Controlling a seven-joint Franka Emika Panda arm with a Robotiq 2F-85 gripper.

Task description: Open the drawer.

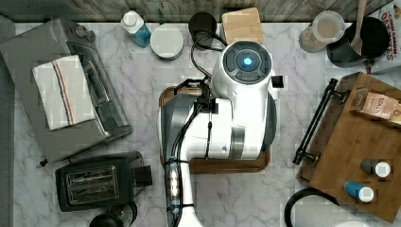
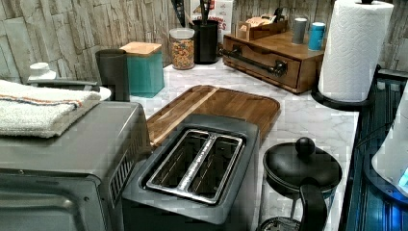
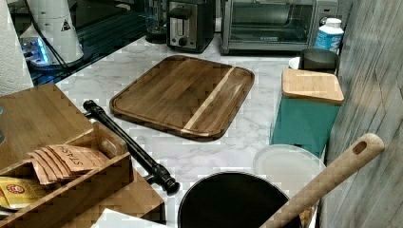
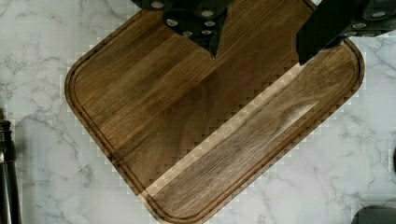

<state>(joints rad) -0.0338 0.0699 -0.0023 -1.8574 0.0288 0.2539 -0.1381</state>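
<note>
Above the middle of a marble counter (image 1: 142,94), the white robot arm (image 1: 236,109) hangs over a wooden cutting board (image 4: 210,121), and in the wrist view its gripper (image 4: 259,44) hovers clear of the board with its two dark fingers (image 4: 322,32) spread apart and nothing between them.

The drawer (image 2: 262,62) sits well apart from the gripper, off toward the top view's right, in a low wooden cabinet (image 1: 359,156) at the counter's edge. Its front is flush with the cabinet in the left view, so it appears closed. The long black bar handle (image 1: 314,123) runs across the drawer front, on the side facing the cutting board; bare marble lies between the board and the handle. In the right view the handle (image 3: 130,145) stands just proud of the wood, near the board's corner but not touching it. A dark strip at the wrist view's edge may be that same handle, though this cannot be told for sure.

On top of the cabinet stand two small shakers (image 1: 371,179) and an open wooden tray of tea packets (image 3: 66,161).

On the far side of the gripper from the drawer sit a toaster (image 1: 97,182) and a toaster oven (image 1: 66,109) with a folded towel (image 1: 61,90) on it. A teal canister (image 3: 306,111) with a wooden lid stands beyond the board by the wall.
</note>
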